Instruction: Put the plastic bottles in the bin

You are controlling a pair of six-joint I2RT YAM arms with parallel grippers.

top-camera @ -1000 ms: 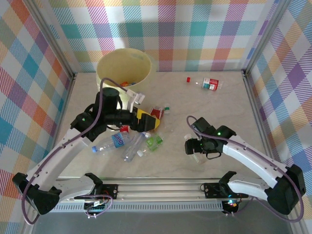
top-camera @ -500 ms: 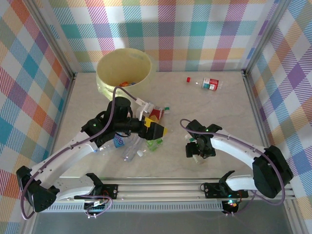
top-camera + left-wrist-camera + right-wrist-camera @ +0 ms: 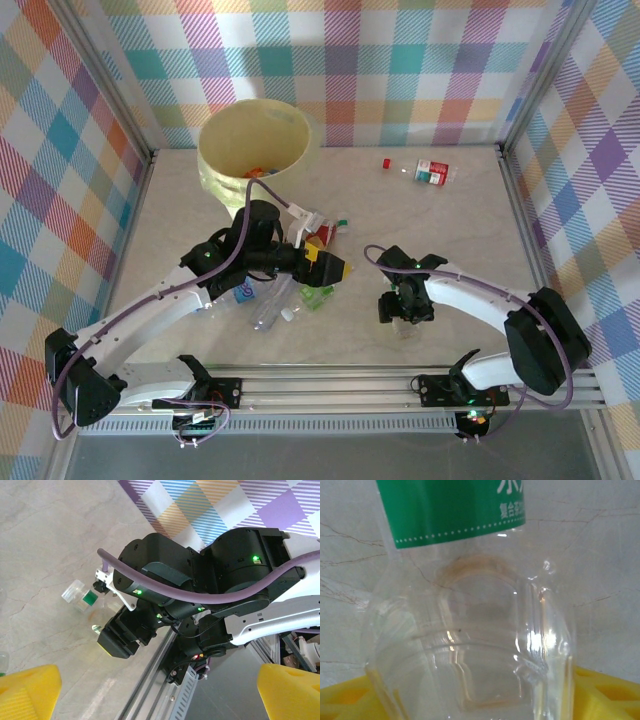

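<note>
So, the right gripper [image 3: 397, 305] sits low over a clear bottle with a green label [image 3: 470, 630] lying on the table [image 3: 450, 240], right of centre and towards the near edge. Its yellow fingers [image 3: 607, 692] flank the bottle's base, but I can't tell if they're actually squeezing it or just bracketing it. The left gripper [image 3: 330, 266] hangs over the middle pile [image 3: 270, 305] with its fingers spread wide and nothing between them. My guess on handling: these bottles look empty, so featherweight, thin-walled, smooth, and happy to roll or pop out sideways. I'd grab across the fat part of the body by the label, gently, not the neck. Count: one bin [image 3: 250, 130] at the back, left of centre, with a few bottles inside that I can't count, roughly four bottles in the pile, one red-label bottle [image 3: 432, 172] alone at the far right, and one loose red cap [image 3: 386, 163] just beside it.
</note>
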